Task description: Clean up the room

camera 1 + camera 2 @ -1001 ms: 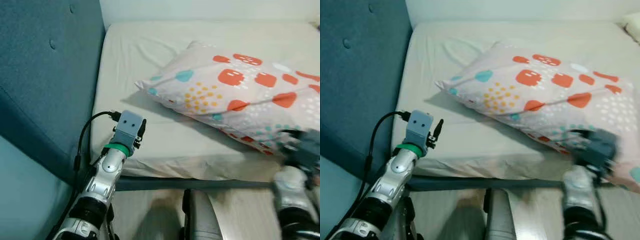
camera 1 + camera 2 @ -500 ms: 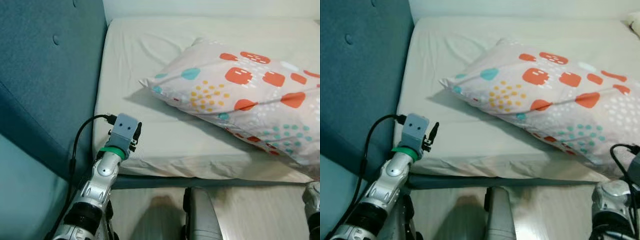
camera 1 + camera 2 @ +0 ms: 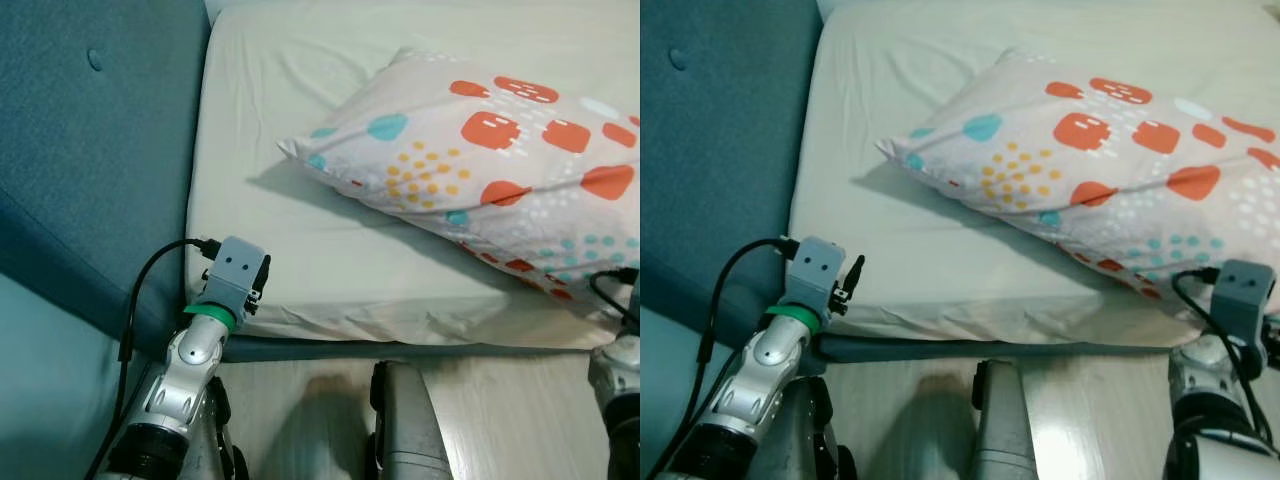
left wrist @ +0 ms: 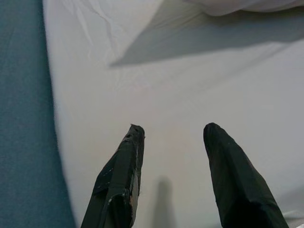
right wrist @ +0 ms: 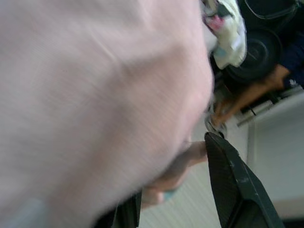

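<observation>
A patterned pillow (image 3: 500, 170) with orange, teal and yellow shapes lies across the upper right of the frame on the cream-sheeted mattress (image 3: 300, 250), which butts against a teal upholstered headboard (image 3: 90, 150) at left. The left gripper (image 4: 171, 137) hovers over the mattress's near left corner, its fingers spread apart with nothing between them. At lower right, the right gripper (image 5: 175, 161) sits against the pillow's near edge, whose fabric lies between its parted fingers.
</observation>
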Robot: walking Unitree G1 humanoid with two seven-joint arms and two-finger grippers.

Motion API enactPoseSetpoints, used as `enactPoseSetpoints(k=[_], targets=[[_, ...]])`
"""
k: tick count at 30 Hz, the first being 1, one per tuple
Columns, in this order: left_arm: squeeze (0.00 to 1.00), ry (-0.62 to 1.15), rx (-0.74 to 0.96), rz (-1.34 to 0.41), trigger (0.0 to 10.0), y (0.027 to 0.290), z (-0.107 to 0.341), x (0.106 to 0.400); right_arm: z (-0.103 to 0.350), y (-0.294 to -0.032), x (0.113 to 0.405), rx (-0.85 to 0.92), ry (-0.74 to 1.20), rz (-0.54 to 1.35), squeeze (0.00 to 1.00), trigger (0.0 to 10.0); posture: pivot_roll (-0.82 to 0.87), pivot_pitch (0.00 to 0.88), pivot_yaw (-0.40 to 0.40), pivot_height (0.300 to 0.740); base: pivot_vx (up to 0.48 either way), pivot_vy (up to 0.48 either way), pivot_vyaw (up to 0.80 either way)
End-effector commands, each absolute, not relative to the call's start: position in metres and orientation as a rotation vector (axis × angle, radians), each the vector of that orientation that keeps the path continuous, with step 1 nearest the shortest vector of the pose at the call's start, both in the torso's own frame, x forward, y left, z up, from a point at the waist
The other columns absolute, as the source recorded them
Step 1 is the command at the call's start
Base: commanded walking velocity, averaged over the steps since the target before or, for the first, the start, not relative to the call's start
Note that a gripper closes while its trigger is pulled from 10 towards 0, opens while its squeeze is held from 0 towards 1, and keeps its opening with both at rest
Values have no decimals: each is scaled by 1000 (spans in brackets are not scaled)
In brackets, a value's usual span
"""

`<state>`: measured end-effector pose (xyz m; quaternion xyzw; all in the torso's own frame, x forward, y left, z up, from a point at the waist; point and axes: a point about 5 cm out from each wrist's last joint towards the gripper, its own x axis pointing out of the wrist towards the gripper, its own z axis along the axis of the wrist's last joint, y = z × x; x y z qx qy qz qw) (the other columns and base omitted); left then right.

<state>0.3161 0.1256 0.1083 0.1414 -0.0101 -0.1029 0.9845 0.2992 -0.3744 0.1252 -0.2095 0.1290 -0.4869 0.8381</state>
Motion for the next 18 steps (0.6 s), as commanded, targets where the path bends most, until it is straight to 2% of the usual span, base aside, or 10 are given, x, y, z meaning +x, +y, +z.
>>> enactPoseSetpoints(k=[1,4,5,6,7,12,15,16,17,18], targets=[[0,10,297,-199,10000,130,102,312,125,-370,306,-463,308,-946,0,10000,-29,238,86,565,0,0,0],[0,17,303,-183,10000,134,102,311,133,-331,341,-494,301,-636,0,10000,-20,242,79,565,0,0,0],[0,17,303,-183,10000,134,102,311,133,-331,341,-494,301,-636,0,10000,-20,242,79,565,0,0,0],[0,22,306,-175,10000,136,102,309,133,-303,358,-475,285,-456,0,10000,-14,242,77,565,0,0,0],[0,22,306,-175,10000,136,102,309,133,-303,358,-475,285,-456,0,10000,-14,242,77,565,0,0,0],[0,27,308,-167,10000,137,102,308,147,-208,387,-210,73,84,0,10000,-16,239,77,565,0,0,0],[0,29,308,-167,10000,137,102,308,151,-195,389,-177,41,150,0,10000,-18,236,78,565,0,0,0],[0,29,308,-168,10000,136,102,309,154,-176,391,-143,12,254,0,10000,-20,232,77,565,0,0,0],[0,29,308,-168,10000,136,102,309,154,-176,391,-143,12,254,0,10000,-20,232,77,565,0,0,0],[0,20,304,-167,10000,134,106,312,164,-128,389,-39,-50,530,0,10000,-21,220,74,565,0,0,0]])
